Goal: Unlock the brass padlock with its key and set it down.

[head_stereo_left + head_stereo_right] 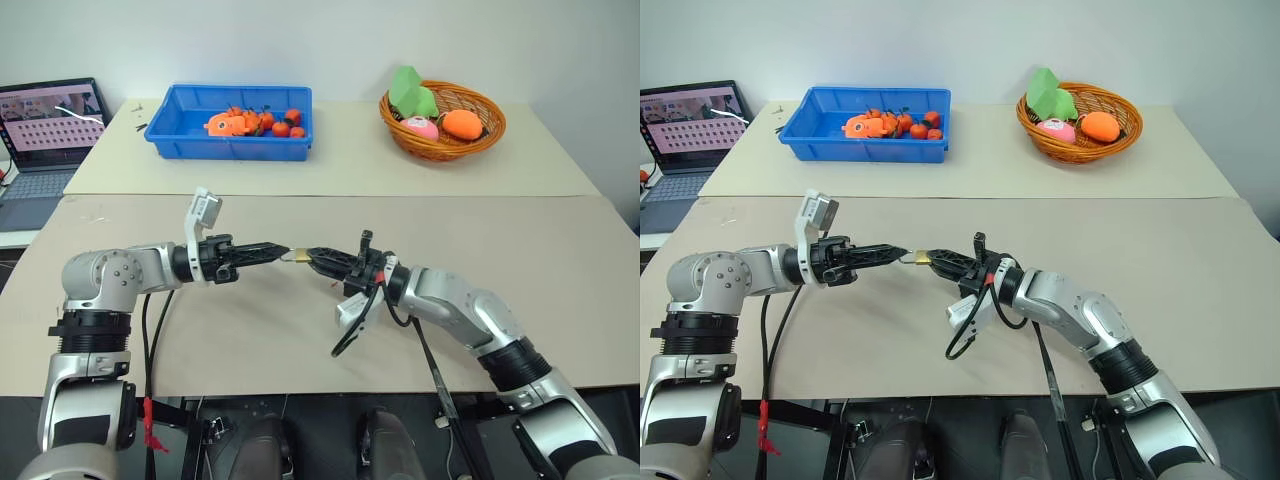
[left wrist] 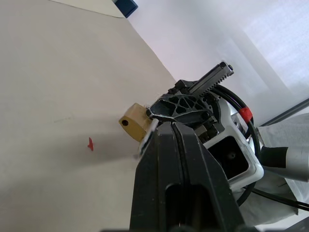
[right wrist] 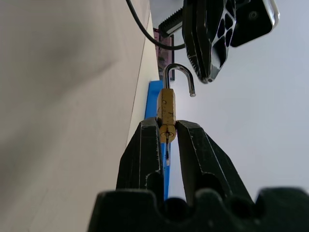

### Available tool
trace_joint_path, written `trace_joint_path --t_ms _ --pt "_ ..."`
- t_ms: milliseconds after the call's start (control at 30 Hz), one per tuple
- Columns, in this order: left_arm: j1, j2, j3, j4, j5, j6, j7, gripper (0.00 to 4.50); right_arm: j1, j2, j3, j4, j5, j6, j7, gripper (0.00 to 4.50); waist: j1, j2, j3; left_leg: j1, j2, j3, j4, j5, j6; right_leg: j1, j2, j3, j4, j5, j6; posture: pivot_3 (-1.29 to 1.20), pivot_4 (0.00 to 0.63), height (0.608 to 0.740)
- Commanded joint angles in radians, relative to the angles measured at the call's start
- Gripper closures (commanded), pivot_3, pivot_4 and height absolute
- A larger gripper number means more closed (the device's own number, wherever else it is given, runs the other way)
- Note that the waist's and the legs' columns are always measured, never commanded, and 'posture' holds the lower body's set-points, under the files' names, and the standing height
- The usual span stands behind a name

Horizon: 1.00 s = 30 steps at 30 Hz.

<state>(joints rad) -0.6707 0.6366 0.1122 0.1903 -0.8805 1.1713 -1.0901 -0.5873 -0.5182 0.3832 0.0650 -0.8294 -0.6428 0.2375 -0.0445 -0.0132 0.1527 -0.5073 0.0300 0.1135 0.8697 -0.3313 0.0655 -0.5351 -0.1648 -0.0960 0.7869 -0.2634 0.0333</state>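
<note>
Your right pincer (image 3: 167, 126) pinches the brass padlock (image 3: 166, 113) above the tabletop (image 1: 300, 340), its shackle already sprung open. Your left pincer (image 1: 283, 252), pressed together, sits by its tip. Setting it down remains.

Head views: bright, even, diffuse overhead light; beige cardboard-covered tabletop (image 1: 300, 170) uniformly lit, no glare. Soft, faint shadows under arms on tabletop; darker zone below front table edge. Focus sharp throughout; mild bending of straight lines toward frame edges.

Left wrist view: black two-finger left gripper (image 2: 166, 126) close to lens, dark, slightly soft; pale background washed out, overexposed toward window-like area.

Right wrist view: small rectangular brass padlock (image 3: 166, 113) in sharp focus; black right gripper fingers (image 3: 145, 154) underexposed; blank bright wall behind; tabletop blurred.
</note>
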Motion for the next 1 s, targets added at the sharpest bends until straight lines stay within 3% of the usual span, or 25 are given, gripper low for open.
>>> trace_joint_path --t_ms 33,467,1000 --pt "-0.028 0.012 0.011 -0.025 -0.004 -0.005 -0.009 4.46 -0.036 0.008 -0.015 -0.017 -0.004 0.012 -0.029 4.40 0.000 0.000 0.000 0.000 0.000 0.000 0.000 0.000 0.000 0.000 0.000 0.000 0.000 0.000 0.000 0.00 0.150 0.664" --pt "-0.101 0.011 0.055 0.091 0.034 -0.054 0.034 4.46 0.017 -0.024 0.009 -0.008 -0.037 -0.013 -0.052 4.40 0.000 0.000 0.000 0.000 0.000 0.000 0.000 0.000 0.000 0.000 0.000 0.000 0.000 0.000 0.000 0.00 0.150 0.664" --pt "-0.119 -0.021 -0.048 0.106 0.132 -0.109 -0.030 4.46 -0.013 0.002 -0.008 -0.107 0.021 0.046 0.018 4.40 0.000 0.000 0.000 -0.001 0.000 0.000 0.000 0.000 0.000 -0.001 0.000 0.000 0.000 0.000 0.000 0.00 0.150 0.664"
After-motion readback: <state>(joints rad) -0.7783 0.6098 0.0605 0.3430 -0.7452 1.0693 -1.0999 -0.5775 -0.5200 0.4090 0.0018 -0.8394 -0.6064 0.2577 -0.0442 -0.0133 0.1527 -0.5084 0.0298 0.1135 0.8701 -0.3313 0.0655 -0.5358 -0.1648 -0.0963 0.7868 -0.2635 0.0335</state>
